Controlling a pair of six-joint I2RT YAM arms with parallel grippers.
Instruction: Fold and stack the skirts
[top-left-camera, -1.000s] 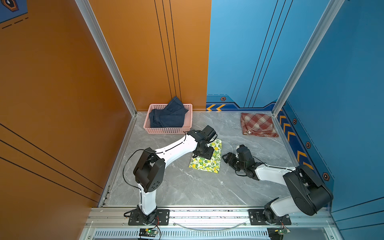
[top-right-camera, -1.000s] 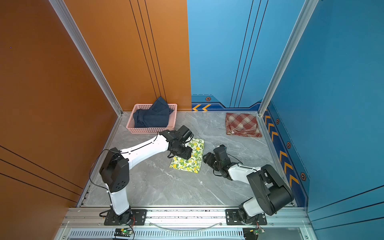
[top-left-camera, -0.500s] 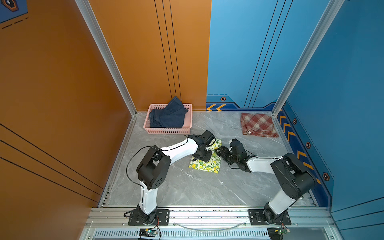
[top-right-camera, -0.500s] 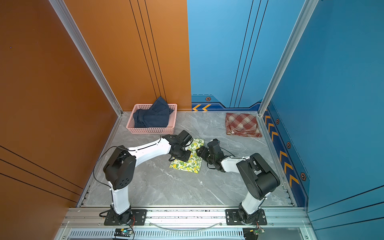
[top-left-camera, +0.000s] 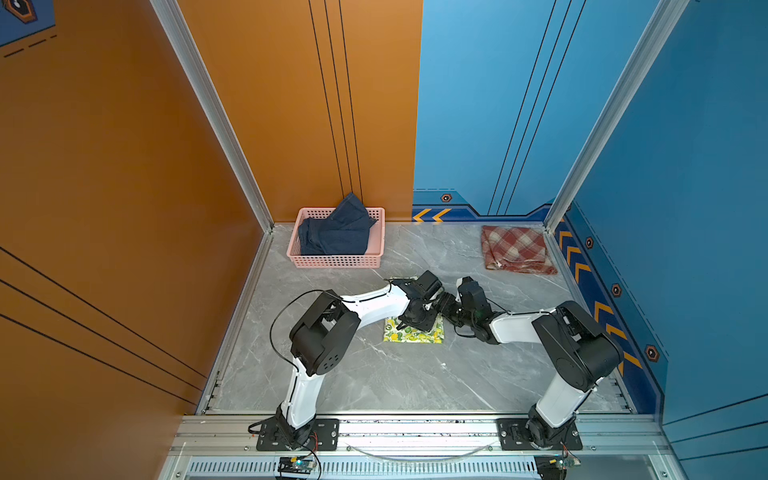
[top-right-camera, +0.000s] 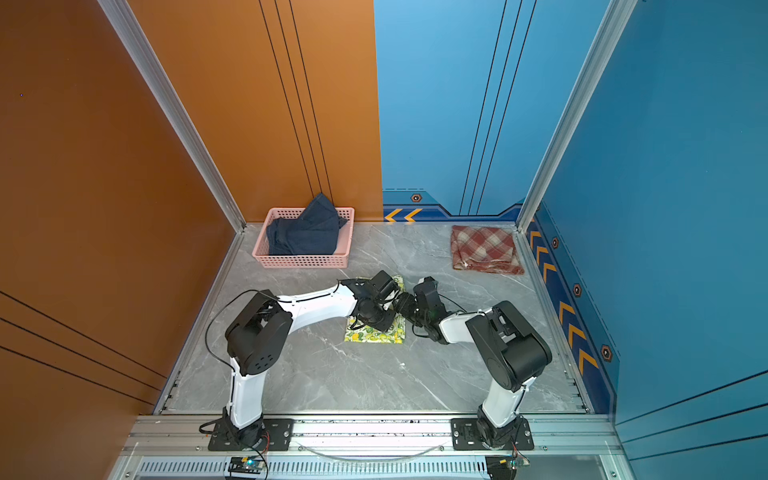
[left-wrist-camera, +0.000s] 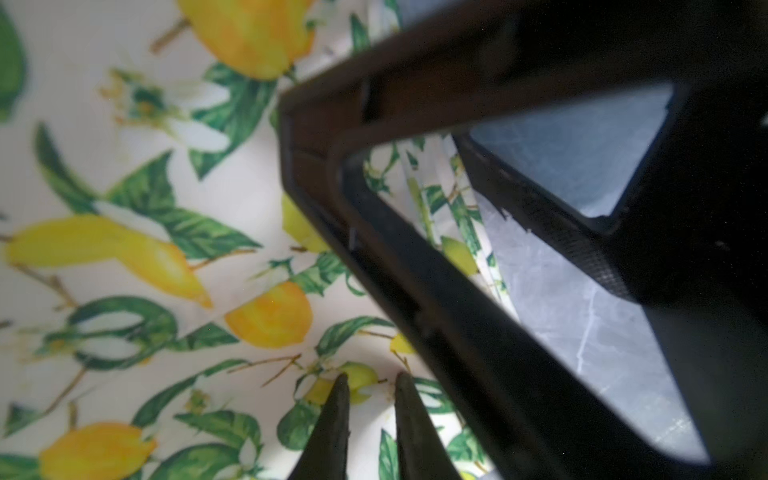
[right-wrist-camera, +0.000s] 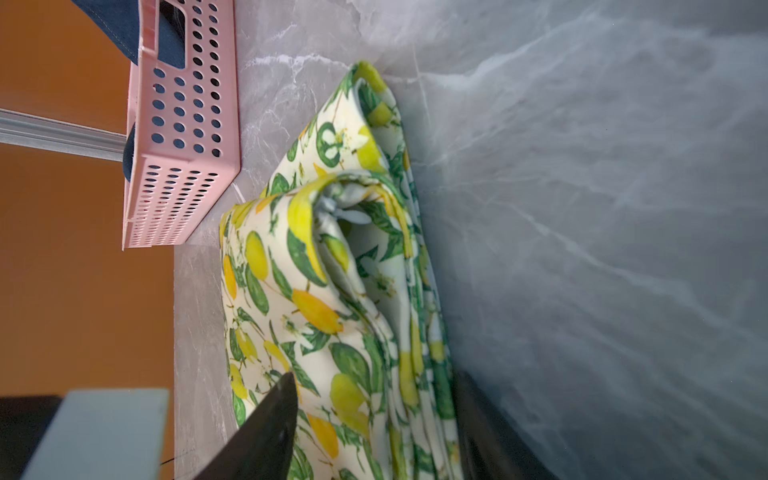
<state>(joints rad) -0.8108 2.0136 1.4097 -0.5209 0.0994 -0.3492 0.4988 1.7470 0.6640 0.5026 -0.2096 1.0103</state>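
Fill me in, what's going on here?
Both arms are working the lemon-print skirt, folded in the middle. The left hand is low over its top with jaws nearly together; the right hand straddles its layered edge. Neither grip is clear. The plaid skirt lies folded at the back right, and the denim skirt sits in the pink basket.

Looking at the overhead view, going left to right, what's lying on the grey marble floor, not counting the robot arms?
Pink perforated plastic basket holding the dark blue denim skirt → white lemon-and-leaf print skirt, folded, mid-floor → rust-red and cream plaid skirt by the back right corner.
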